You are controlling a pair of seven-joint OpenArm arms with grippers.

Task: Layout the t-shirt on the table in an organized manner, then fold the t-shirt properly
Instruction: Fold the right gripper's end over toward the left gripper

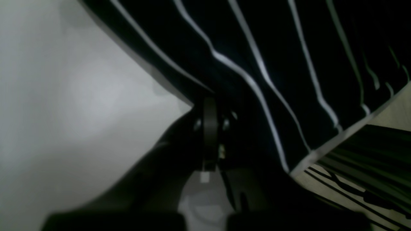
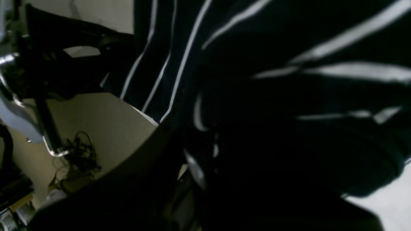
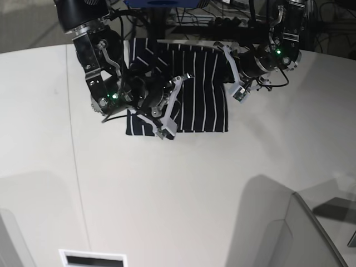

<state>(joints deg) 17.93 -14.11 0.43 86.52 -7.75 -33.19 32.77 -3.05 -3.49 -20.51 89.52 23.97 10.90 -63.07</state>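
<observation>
Your t-shirt (image 3: 200,94) lies at the far side of the table (image 3: 183,189), dark navy with thin white stripes, its near hem running fairly straight and its far part draped up toward the robot's base. In the base view your right gripper (image 3: 167,108) sits over the shirt's left portion, above the near-left corner. Your left gripper (image 3: 236,78) is at the shirt's far-right edge. In the left wrist view, striped cloth (image 1: 257,64) fills the frame above the white tabletop (image 1: 64,96); the right wrist view shows dark folds (image 2: 289,96) with white stripes. Your left jaws are shut, and your right jaws are nearly shut.
</observation>
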